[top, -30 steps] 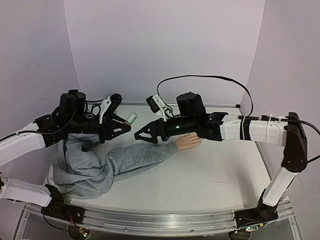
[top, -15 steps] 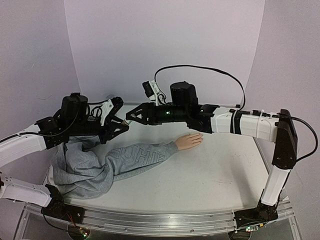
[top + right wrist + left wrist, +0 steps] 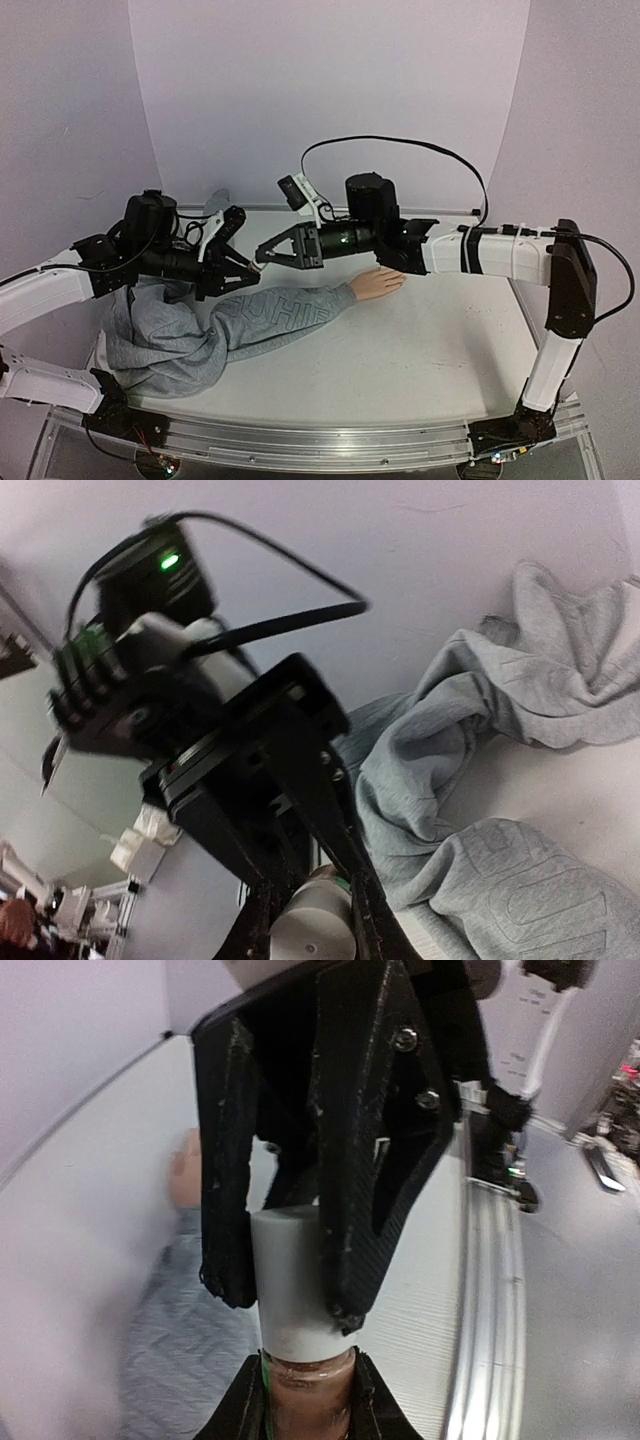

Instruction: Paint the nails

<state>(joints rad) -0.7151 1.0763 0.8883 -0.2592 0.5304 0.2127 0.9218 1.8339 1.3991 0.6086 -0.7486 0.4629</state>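
Top view: both arms meet in mid-air just to the 9 o'clock side of centre, left arm coming in from 9, right arm from 3. Left hand is clamped on a small bottle; in the left wrist view brownish glass sits snug between its two fingers at 6 o'clock. Right hand is pinched narrow on the white cap w/ black fingers on either side. The cap is seated on the bottle neck, no gap visible. The right wrist view agrees: the round cap end is gripped between its own fingers at 6 o'clock, w/ the left arm's wrist and green LED beyond.

The bottle is held above the surface, not touching it.

The peach mannequin hand lies flat on the surface at approx 4 o'clock from the bottle, under the right arm, apart from both hands. The nails are at its fingertip end, pointing toward 3 o'clock, too small to make out. The grey sleeve runs off toward 8 o'clock into the bunched sweatshirt.
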